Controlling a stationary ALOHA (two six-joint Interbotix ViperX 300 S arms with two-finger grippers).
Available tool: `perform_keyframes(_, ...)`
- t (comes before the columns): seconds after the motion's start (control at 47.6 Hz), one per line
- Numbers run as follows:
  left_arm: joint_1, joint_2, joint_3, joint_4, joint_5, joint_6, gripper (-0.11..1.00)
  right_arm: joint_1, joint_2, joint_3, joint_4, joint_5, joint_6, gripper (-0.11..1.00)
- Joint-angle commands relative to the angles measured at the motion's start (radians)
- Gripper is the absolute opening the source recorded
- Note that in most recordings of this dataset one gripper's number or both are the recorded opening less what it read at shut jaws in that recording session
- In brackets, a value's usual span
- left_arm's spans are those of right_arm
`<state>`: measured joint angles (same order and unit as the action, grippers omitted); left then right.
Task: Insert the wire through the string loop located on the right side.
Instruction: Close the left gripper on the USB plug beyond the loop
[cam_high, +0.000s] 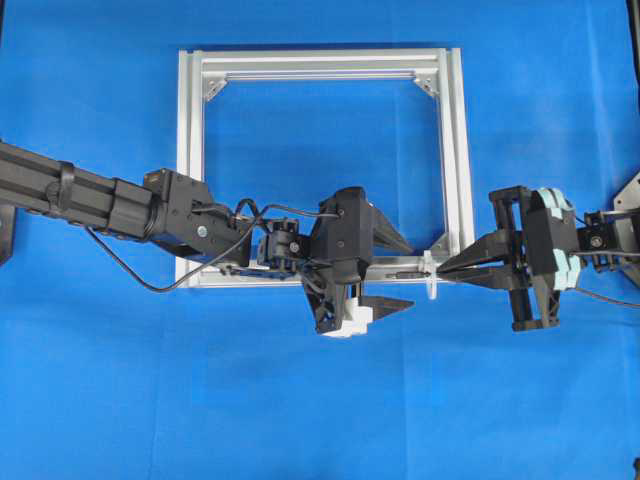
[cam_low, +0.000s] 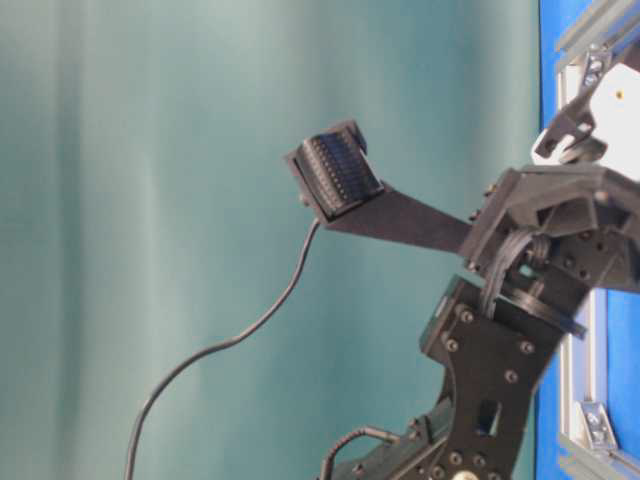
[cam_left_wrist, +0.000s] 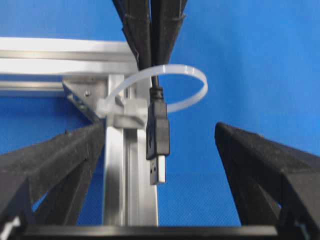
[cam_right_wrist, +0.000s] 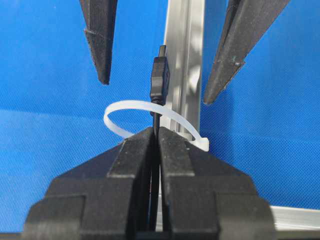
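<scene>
The wire (cam_left_wrist: 157, 131), thin and black with a silver-tipped plug, sits at frame centre, its cord passing through the string loop (cam_left_wrist: 197, 80), a whitish translucent band arching just above the plug.

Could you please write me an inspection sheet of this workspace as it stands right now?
Surface: blue table top, bare apart from the frame.
Frame: square silver frame lying flat.
Loop: whitish loop standing on the frame's bar near its corner.
Wire: black wire, its plug passed through the loop and hanging free on the left gripper's side.
Left gripper: open, fingers either side of the plug, not touching it.
Right gripper: shut on the wire just behind the loop.
Cables: a black arm cable sags beside the left arm.
Clutter: nothing seen.
Surroundings: plain teal backdrop.
</scene>
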<state>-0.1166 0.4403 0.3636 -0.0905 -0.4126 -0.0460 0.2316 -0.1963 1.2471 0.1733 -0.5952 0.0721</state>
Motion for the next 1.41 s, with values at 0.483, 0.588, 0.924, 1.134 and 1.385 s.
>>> perform_keyframes(0.483, -0.002, -0.02, -0.014, 0.005, -0.009, 0.002, 0.87, 0.0, -0.005, -0.015, 0.002, -0.008, 0.002, -0.03)
perform_keyframes(0.588, -0.002, -0.02, -0.014, 0.005, -0.009, 0.0, 0.87, 0.0, -0.005, -0.015, 0.002, -0.008, 0.002, -0.03)
perform_keyframes(0.924, -0.002, -0.021, -0.014, 0.005, -0.002, 0.0, 0.86, 0.0, -0.005, -0.015, 0.002, -0.006, 0.002, -0.03)
perform_keyframes(1.134, -0.002, -0.018, -0.023, 0.005, 0.015, -0.003, 0.5, 0.0, -0.005, -0.015, 0.002, -0.006, 0.002, -0.03)
perform_keyframes(1.385, -0.002, -0.018, -0.023, 0.005, 0.012, 0.002, 0.08, 0.0, -0.005, -0.015, 0.002, -0.008, 0.002, -0.03)
